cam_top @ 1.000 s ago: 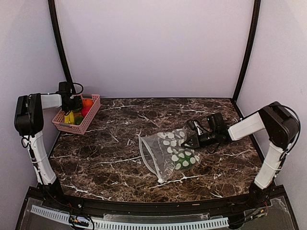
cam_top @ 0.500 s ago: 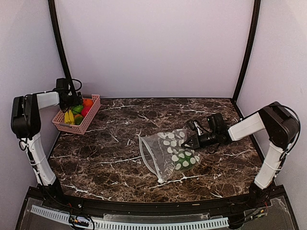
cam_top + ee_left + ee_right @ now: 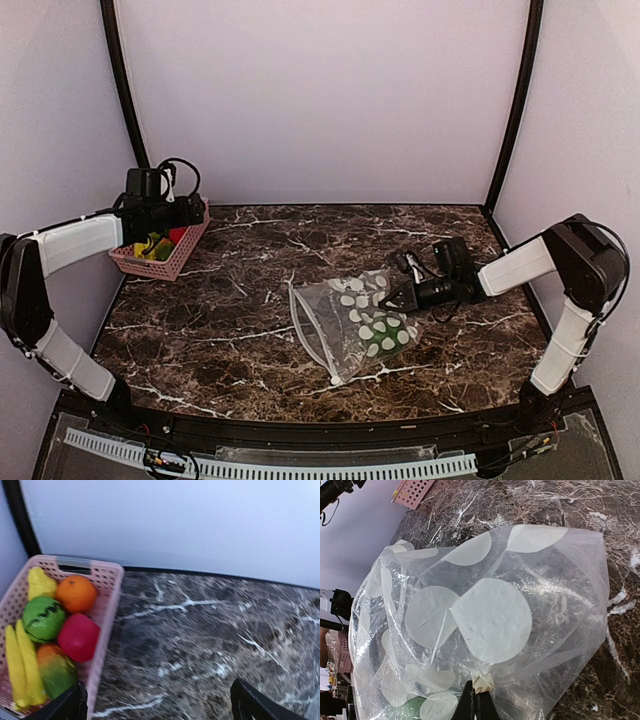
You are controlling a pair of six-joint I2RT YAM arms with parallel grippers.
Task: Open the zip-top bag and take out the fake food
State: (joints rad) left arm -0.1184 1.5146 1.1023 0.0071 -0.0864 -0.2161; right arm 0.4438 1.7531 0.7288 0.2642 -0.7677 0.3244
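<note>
Several fake food (image 3: 77, 636) pieces in basket (image 3: 107, 573); left tool (image 3: 160, 707) spread; right tool (image 3: 473, 700) apparently pinching zip-top bag (image 3: 490, 615).

This is a robot test cell in a lab. The dark brown marble-patterned bench (image 3: 250, 270) is boxed in by plain pale lilac wall panels (image 3: 320, 100), with curved black poles (image 3: 124, 100) in the back corners. Two white-and-black robot arms, the left arm (image 3: 75, 243) and the right arm (image 3: 515, 265), are bolted at its near edge. A white slotted cable duct (image 3: 300, 468) and loose wires (image 3: 165, 462) run along that edge.
</note>
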